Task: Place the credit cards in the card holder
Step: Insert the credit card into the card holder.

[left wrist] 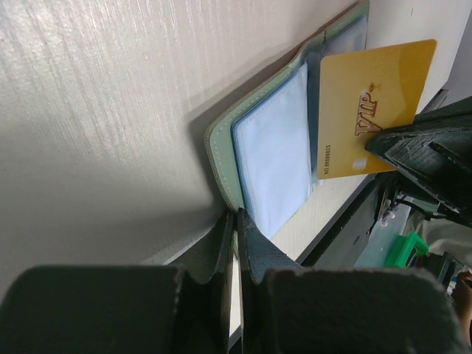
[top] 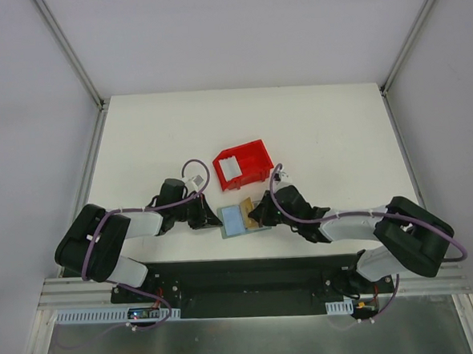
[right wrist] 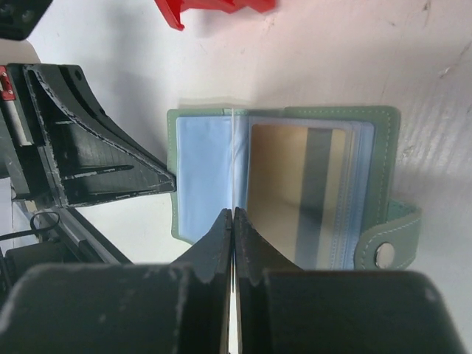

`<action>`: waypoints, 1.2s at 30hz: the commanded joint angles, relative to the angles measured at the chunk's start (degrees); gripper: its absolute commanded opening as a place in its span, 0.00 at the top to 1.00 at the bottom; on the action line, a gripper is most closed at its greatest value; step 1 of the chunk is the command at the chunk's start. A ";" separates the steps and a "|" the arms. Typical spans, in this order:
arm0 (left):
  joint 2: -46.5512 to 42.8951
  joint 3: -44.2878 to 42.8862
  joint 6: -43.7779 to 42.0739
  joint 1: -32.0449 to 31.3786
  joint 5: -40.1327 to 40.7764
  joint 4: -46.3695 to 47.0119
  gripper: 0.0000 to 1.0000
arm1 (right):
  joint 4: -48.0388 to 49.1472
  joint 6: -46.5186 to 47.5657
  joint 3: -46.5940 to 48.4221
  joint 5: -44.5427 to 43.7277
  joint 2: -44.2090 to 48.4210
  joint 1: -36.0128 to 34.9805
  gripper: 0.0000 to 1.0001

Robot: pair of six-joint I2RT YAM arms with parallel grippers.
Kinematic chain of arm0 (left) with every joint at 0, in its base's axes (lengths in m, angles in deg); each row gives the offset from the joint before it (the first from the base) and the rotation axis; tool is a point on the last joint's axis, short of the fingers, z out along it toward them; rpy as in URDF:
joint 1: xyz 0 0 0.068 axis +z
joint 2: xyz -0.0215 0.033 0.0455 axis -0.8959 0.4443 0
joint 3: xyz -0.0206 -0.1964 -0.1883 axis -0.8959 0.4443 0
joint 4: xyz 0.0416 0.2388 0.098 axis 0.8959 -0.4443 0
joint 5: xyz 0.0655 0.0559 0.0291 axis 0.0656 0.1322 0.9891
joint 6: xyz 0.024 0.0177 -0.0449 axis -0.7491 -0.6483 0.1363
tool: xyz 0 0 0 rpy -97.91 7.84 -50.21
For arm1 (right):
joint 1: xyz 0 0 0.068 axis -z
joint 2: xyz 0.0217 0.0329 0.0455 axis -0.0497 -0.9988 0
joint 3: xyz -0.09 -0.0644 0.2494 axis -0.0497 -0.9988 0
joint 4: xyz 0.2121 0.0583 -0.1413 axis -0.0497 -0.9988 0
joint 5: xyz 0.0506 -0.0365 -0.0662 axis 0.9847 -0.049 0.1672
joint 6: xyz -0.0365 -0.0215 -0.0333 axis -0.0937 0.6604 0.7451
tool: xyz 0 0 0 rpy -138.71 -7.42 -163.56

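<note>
The card holder (right wrist: pixel 203 177), a grey-green wallet with pale blue sleeves, lies open on the table; it also shows in the top view (top: pixel 237 219). Its strap with the round snap (right wrist: pixel 384 255) hangs at the right. My left gripper (left wrist: pixel 236 217) is shut on the edge of the wallet's (left wrist: pixel 269 166) left cover. My right gripper (right wrist: pixel 233 215) is shut on the orange-gold credit card (left wrist: pixel 372 107), marked VIP, and holds it upright on edge over the wallet's fold. A gold face with a dark stripe (right wrist: pixel 299 195) shows in the right sleeves; card or reflection, I cannot tell. No pale card is in view.
A red plastic bin (top: pixel 242 165) stands just behind the wallet, its open side up. Both grippers (top: pixel 215 218) (top: pixel 256 214) meet at the wallet near the table's front edge (top: pixel 241 257). The left gripper's fingers (right wrist: pixel 110 169) reach in from the left in the right wrist view.
</note>
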 commanded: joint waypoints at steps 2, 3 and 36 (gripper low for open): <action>1.62 0.78 -1.33 0.24 3.47 -4.57 1.00 | 6.41 -3.80 -2.20 1.19 -1.40 -0.16 1.00; 1.53 0.87 -1.33 0.32 3.38 -4.66 1.00 | 6.41 -3.89 -2.38 1.01 -1.75 -0.07 1.00; 1.79 0.43 -1.24 0.24 3.21 -4.57 1.00 | 13.16 -6.53 -3.26 5.22 -6.14 0.46 1.00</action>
